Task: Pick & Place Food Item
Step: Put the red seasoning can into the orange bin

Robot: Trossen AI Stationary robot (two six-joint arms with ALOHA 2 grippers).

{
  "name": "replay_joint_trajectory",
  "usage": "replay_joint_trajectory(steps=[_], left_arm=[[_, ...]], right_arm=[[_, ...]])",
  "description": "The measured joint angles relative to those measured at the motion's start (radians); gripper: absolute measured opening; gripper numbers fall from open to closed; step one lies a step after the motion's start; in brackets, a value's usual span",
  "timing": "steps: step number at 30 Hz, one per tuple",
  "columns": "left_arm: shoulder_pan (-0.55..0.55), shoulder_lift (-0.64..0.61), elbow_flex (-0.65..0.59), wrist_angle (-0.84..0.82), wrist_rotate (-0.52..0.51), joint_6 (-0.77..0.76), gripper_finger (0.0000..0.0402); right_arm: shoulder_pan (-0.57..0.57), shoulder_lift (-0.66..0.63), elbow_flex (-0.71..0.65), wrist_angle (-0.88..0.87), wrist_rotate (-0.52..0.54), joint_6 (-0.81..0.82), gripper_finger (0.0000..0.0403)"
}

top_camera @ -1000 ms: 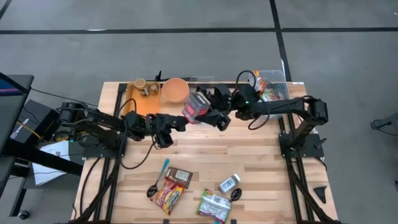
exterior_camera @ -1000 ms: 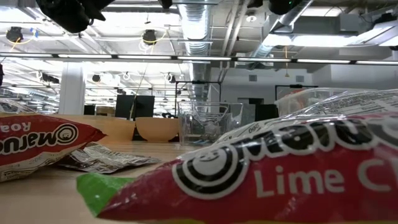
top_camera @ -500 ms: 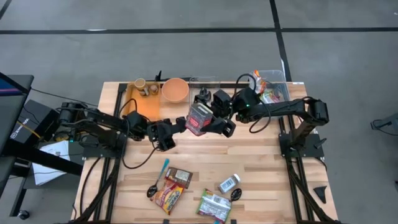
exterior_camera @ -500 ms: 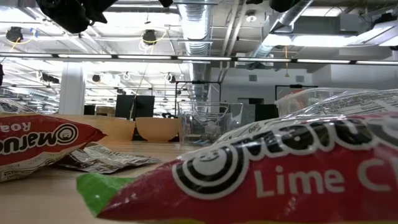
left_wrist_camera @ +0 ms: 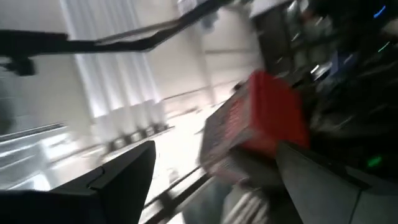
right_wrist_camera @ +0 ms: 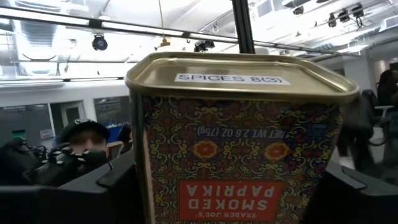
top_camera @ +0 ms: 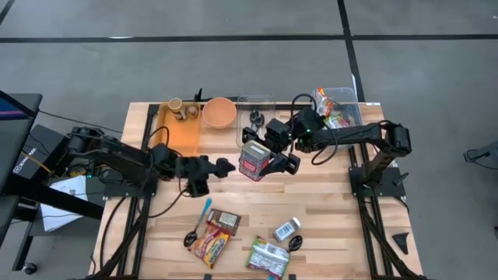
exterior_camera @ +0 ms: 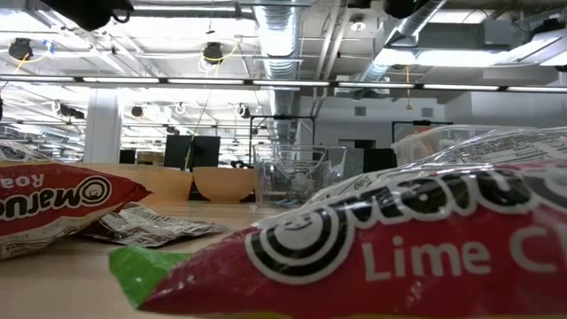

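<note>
A red spice tin (top_camera: 253,162), printed "Smoked Paprika", hangs above the middle of the table with my right gripper (top_camera: 266,160) shut on it. In the right wrist view the tin (right_wrist_camera: 239,143) fills the space between the fingers, its label upside down. My left gripper (top_camera: 221,166) stands open a little to the tin's left and touches nothing. In the left wrist view the tin (left_wrist_camera: 258,124) shows ahead of the open left fingers, apart from them. My right gripper pinches the tin's two opposite side walls (right_wrist_camera: 146,180) between its two fingers (right_wrist_camera: 112,186). The fingers reach in from the table's right, roughly level. The tin's stickered flat end (right_wrist_camera: 233,78) faces up. The tin is lifted clear of the table and tilted.
An orange tray (top_camera: 177,131) with small items, an orange bowl (top_camera: 219,113) and a clear box (top_camera: 255,105) stand at the far edge. A clear bin (top_camera: 340,107) of packets is far right. Noodle packets (top_camera: 212,243), a spoon (top_camera: 198,225) and a small bottle (top_camera: 286,229) lie near the front edge.
My right gripper has turned at the wrist and swung the tin toward the table's near edge, so the tin now sits turned about. My left gripper has moved a little toward the table's near edge, still open.
</note>
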Motion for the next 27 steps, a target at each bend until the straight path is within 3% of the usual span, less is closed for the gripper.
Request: replay_joint_trajectory(steps=[4, 10, 15, 19, 22, 24, 27], left_arm=[[0.016, -0.011, 0.000, -0.123, 0.021, -0.001, 0.0324], [0.039, -0.012, 0.000, -0.136, 0.133, 0.152, 0.0324], [0.041, -0.012, 0.005, -0.173, 0.114, 0.150, 0.0324], [-0.007, -0.052, 0.005, -0.140, 0.026, 0.035, 0.0324], [-0.032, -0.120, 0.005, -0.169, -0.066, -0.143, 0.0324], [-0.032, -0.180, 0.005, -0.254, -0.103, -0.298, 0.0324], [-0.023, -0.269, 0.018, -0.493, -0.122, -0.457, 0.0324]], right_arm=[[0.003, 0.000, 0.000, 0.004, 0.003, -0.018, 0.0302], [0.018, 0.003, 0.000, 0.022, 0.054, -0.033, 0.0302], [0.030, 0.003, 0.000, 0.001, 0.063, -0.049, 0.0302], [0.012, -0.010, -0.002, -0.110, -0.022, -0.110, 0.0302], [-0.002, -0.052, -0.001, -0.256, -0.025, -0.217, 0.0302], [-0.008, -0.077, 0.000, -0.402, -0.005, -0.316, 0.0302], [-0.004, -0.111, -0.001, -0.626, 0.112, -0.462, 0.0302]])
